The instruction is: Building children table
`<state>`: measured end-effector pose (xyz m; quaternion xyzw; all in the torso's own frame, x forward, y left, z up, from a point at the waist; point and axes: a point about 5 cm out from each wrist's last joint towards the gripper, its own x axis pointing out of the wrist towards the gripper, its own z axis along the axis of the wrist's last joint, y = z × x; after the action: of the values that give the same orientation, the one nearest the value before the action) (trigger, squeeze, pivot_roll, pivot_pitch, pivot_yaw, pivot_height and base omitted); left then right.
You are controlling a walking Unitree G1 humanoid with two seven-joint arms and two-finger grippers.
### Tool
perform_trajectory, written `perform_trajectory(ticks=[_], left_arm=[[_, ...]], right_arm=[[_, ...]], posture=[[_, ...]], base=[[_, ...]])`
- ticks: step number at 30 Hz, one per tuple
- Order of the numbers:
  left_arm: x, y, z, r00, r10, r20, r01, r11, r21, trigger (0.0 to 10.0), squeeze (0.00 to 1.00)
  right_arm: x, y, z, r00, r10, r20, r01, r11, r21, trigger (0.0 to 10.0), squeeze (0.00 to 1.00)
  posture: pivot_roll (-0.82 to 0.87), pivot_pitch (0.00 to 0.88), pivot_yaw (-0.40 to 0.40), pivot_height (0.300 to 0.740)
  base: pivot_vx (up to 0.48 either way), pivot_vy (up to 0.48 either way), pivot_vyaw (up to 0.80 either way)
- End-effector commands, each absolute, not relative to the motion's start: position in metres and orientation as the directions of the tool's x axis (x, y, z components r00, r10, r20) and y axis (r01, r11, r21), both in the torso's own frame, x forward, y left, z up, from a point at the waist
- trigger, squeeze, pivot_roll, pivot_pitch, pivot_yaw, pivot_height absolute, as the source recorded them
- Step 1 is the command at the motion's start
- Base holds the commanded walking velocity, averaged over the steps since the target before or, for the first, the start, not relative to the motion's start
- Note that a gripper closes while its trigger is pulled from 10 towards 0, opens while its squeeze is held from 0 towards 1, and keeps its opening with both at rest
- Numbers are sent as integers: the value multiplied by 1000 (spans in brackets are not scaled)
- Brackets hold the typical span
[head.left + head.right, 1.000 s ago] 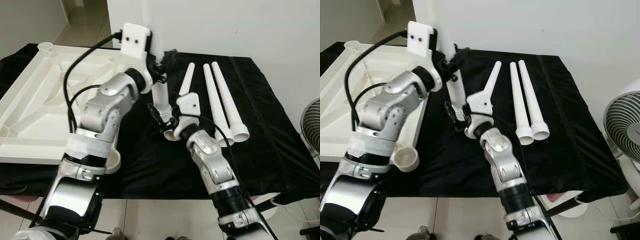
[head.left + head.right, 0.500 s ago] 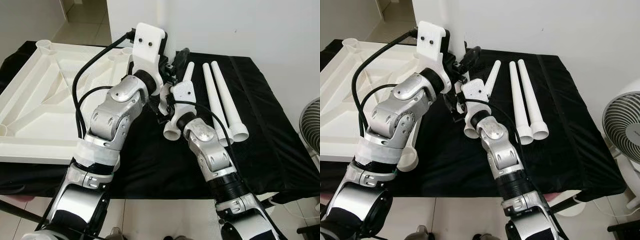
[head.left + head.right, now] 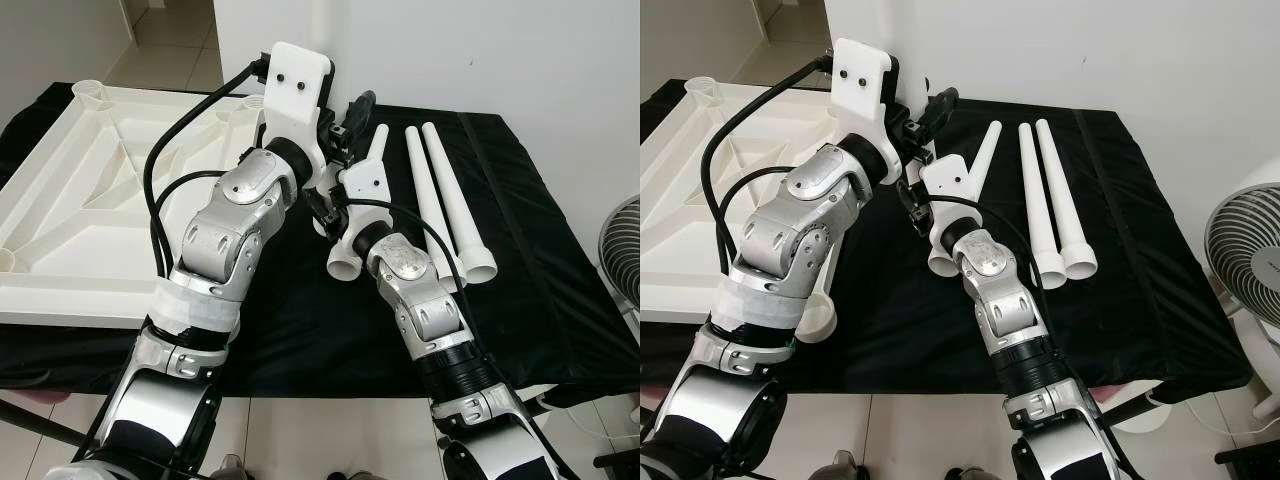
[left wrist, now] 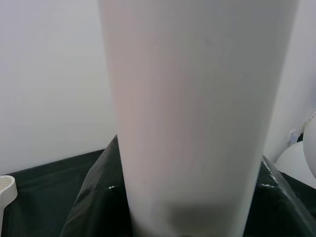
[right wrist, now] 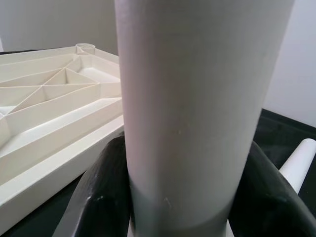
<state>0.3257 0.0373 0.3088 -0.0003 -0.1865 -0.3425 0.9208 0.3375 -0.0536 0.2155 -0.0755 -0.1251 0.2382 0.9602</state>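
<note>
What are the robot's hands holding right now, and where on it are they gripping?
Both hold one white table leg: the left hand and the right hand each clamp around its shaft; which end each grips cannot be told.

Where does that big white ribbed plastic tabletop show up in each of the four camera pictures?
Left eye view: the white ribbed plastic tabletop covers the left side, lying on the black cloth.
Right eye view: again at the left edge.
Right wrist view: behind the white tube leg, stretching away.
Left wrist view: a white round bit at the edge may be its corner; cannot tell.
Shared landmark: the black cloth.
</note>
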Motion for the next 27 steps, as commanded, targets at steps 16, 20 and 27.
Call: perform_trajectory(ticks=[16,20,27], left_arm=[[322,29,307,681,-649,340,637,753,162,10000,0],[322,28,306,681,-650,337,638,753,161,10000,0],[322,24,302,680,-659,321,646,746,163,10000,0]], right_arm=[[337,-48,233,830,486,274,-433,871,-234,10000,0],[337,-48,235,824,491,283,-434,868,-242,5373,0],[333,-45,238,800,518,303,-457,853,-252,0,0]], posture=[[155,57,-54,740],[153,55,-53,740],[153,54,-51,740]], base=[[0,0,0],[0,0,0],[0,0,0]])
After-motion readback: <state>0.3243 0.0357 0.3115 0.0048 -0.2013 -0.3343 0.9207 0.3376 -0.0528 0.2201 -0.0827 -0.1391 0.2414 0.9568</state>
